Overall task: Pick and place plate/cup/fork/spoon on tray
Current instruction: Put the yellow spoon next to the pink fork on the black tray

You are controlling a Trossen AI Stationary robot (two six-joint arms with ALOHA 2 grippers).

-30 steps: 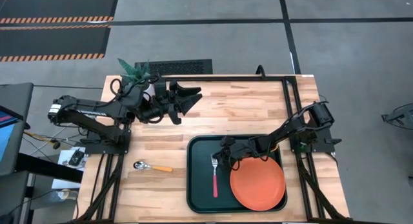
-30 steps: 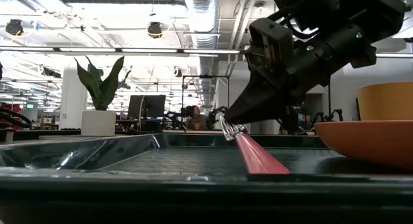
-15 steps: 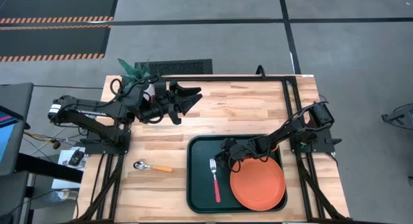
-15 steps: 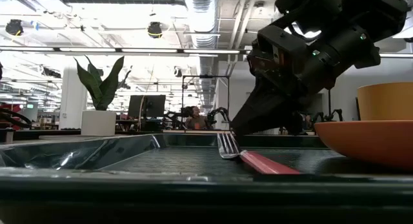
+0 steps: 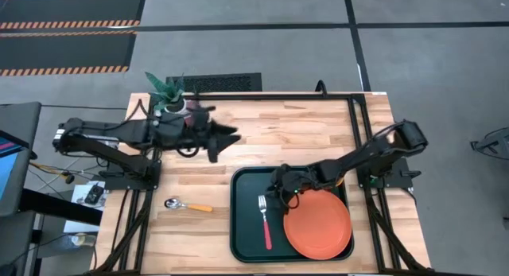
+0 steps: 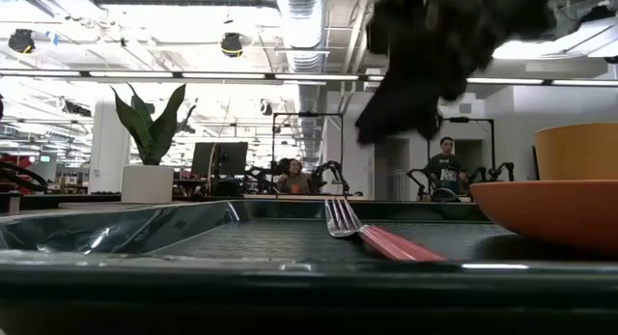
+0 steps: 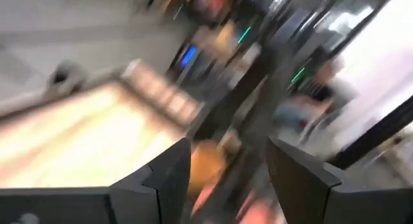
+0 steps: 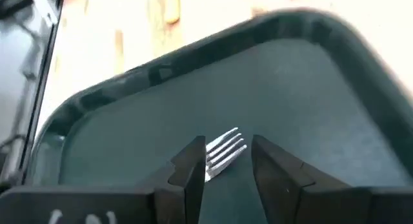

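Note:
The dark tray lies at the table's near right. The red-handled fork lies flat on its left half, and the orange-red plate on its right half. The orange-yellow cup shows behind the plate in the low view; my right arm hides it from above. The spoon lies on the wood left of the tray. My right gripper is open and empty just above the fork's tines. My left gripper is open and empty over the table's far middle.
A potted plant stands at the table's far left corner. Bare wood lies between the spoon and the left arm, and beyond the tray's far rim. People stand in the room behind the table.
My right gripper has laid the fork's tine end down on the tray, let go of it and risen above it. The fork now lies flat. My left arm has swung, and its gripper has gone a little toward the table's near edge.

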